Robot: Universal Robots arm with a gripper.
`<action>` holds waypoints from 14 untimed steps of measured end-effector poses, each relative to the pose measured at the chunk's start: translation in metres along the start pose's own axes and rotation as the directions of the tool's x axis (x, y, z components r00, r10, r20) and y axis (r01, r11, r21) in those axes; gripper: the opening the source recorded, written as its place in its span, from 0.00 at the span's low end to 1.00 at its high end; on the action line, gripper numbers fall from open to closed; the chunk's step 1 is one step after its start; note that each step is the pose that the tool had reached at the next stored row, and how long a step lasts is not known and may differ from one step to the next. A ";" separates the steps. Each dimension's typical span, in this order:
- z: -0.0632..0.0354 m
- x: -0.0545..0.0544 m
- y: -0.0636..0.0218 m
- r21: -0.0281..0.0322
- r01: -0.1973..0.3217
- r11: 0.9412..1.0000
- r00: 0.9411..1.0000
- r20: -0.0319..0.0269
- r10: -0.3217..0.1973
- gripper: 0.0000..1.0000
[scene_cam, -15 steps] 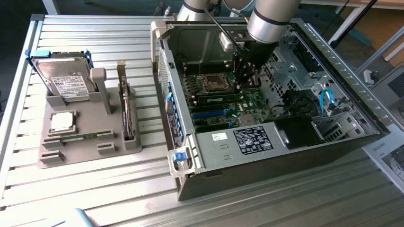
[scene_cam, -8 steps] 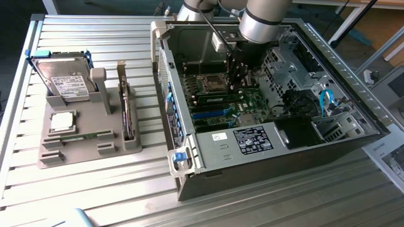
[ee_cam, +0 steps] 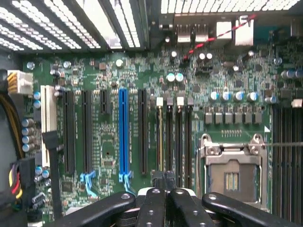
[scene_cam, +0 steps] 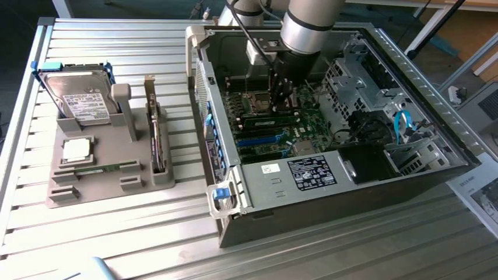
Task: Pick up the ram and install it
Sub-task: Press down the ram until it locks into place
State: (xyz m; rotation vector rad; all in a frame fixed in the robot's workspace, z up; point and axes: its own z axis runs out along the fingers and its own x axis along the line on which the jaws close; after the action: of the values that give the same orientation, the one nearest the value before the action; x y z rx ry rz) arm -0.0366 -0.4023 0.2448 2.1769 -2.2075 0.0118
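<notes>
1. Ram (scene_cam: pixel 97 169) seen lying flat in a groove of the grey holder (scene_cam: pixel 70 195), near the front of it, just below the square silver chip (scene_cam: pixel 76 150).
2. Holder found resting on the slatted metal counter (scene_cam: pixel 140 233), toward the exterior view's left, well apart from the arm.
3. Also carried on that holder: a hard drive (scene_cam: pixel 78 100) propped upright at the back, and a card (scene_cam: pixel 160 143) standing on edge at the side nearest the case.
4. Pincer (scene_cam: pixel 281 96) reached down inside the open computer case (scene_cam: pixel 311 175), hanging above the motherboard (scene_cam: pixel 311 125) beside the processor socket (ee_cam: pixel 232 172).
5. Fingertips (ee_cam: pixel 158 178) drawn together in the wrist view, closed, with nothing visible between them.
6. Poised over the narrow black memory slots (ee_cam: pixel 179 137), between the blue expansion slot (ee_cam: pixel 123 132) and the socket.
7. No contact made between pincer and ram; stick left in the holder, not yet lifted.
</notes>
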 end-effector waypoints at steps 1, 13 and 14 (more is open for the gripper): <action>0.0000 0.000 0.0006 0.000 0.000 1.000 1.000 0.000 0.000 0.10; 0.0069 0.000 0.0013 0.000 0.000 1.000 1.000 0.000 0.000 0.10; 0.0073 0.000 0.0013 0.000 0.000 1.000 1.000 0.000 0.000 0.10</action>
State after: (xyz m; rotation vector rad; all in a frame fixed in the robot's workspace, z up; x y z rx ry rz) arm -0.0381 -0.4024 0.2375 2.1770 -2.2075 0.0120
